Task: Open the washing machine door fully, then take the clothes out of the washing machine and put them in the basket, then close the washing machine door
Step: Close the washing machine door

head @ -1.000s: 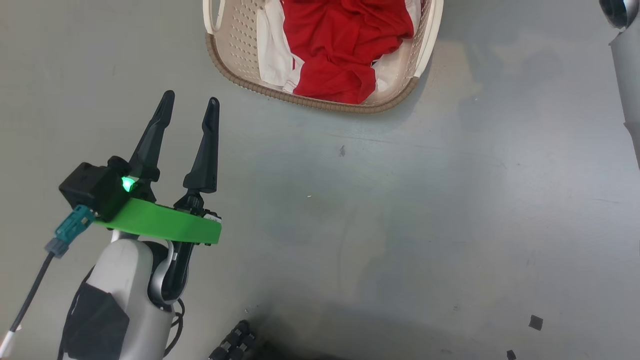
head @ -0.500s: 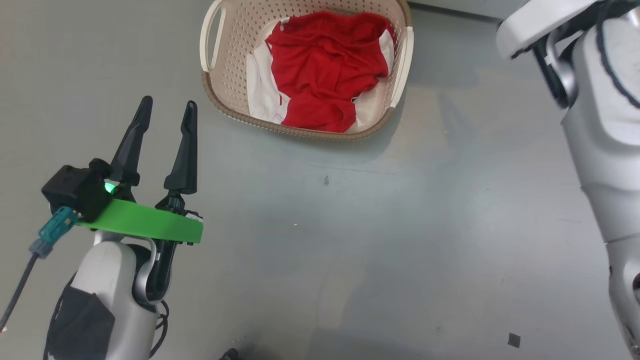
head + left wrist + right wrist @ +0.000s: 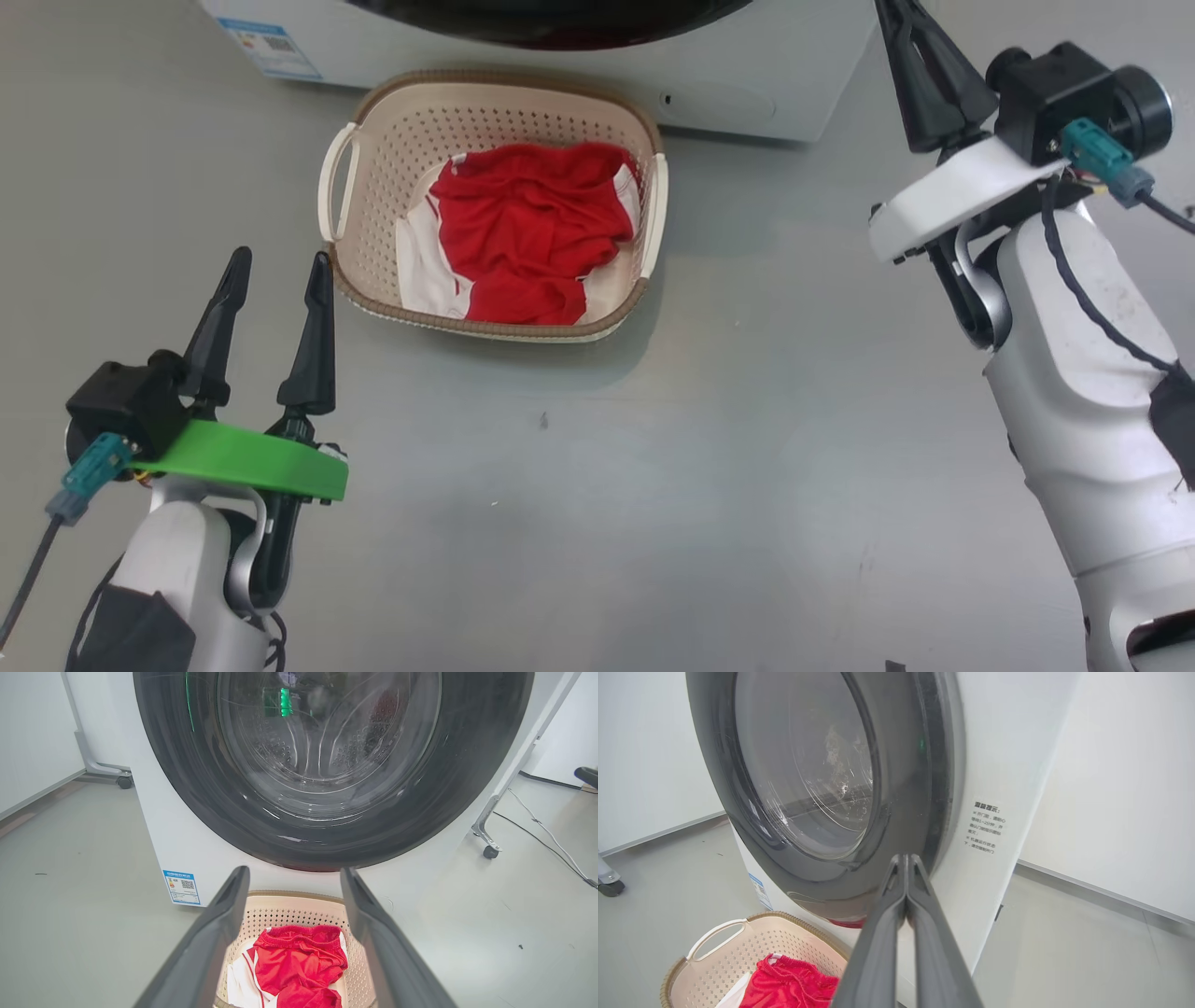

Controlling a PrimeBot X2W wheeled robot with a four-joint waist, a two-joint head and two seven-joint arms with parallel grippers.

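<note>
left gripper (image 3: pixel 283 255) open, empty; clothes (image 3: pixel 532 215) in the basket (image 3: pixel 485 327); right gripper (image 3: pixel 905 858) pinched shut near the washing machine door (image 3: pixel 187 788).

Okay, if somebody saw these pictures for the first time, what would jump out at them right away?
The bright red clothes heaped in the cream basket on the grey floor grab the eye first. Just behind looms the washing machine door, a glossy black ring around clear glass. The left pincer stands open near the basket; the right pincer is shut, pointing toward the door's rim.
</note>
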